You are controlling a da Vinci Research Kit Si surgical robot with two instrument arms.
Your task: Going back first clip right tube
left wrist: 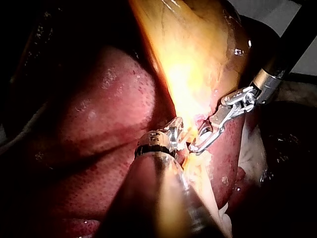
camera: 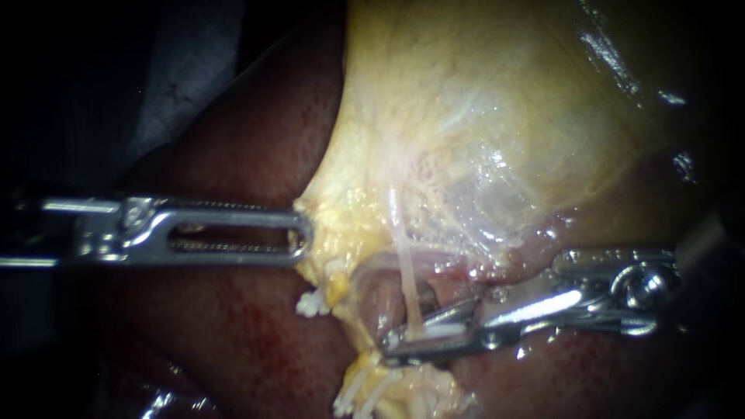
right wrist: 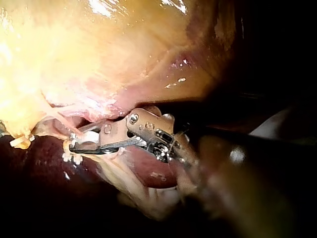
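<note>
- My left instrument (camera: 301,237), a slim steel shaft ending in slotted, toothed jaws, meets the ragged yellow edge of the glossy yellow-cream gallbladder (camera: 481,116). Its jaws lie together and appear clamped on that edge, though glare in the left wrist view (left wrist: 176,131) washes out the contact itself.
- My right instrument (camera: 394,346), bright steel with two long narrow jaws, lies well apart from the left one, its tips pointing toward it.
- Its jaws stand apart with a clear gap. A thin, pale whitish tube (camera: 405,271) runs down from the gallbladder and passes between them, close to the tips.
- A small white clip (camera: 444,330) sits in the same gap, just behind the tube on the hinge side.
- From the right wrist, the parted jaws (right wrist: 75,144) lie just under the gallbladder's (right wrist: 99,49) pink-yellow lower border, with the clip (right wrist: 89,145) between them.
- Wet, dark red liver (camera: 233,326) lies beneath both instruments. In the left wrist view it bulges beside my left shaft (left wrist: 99,124), and the right instrument (left wrist: 195,146) comes in just ahead of the left jaws.
</note>
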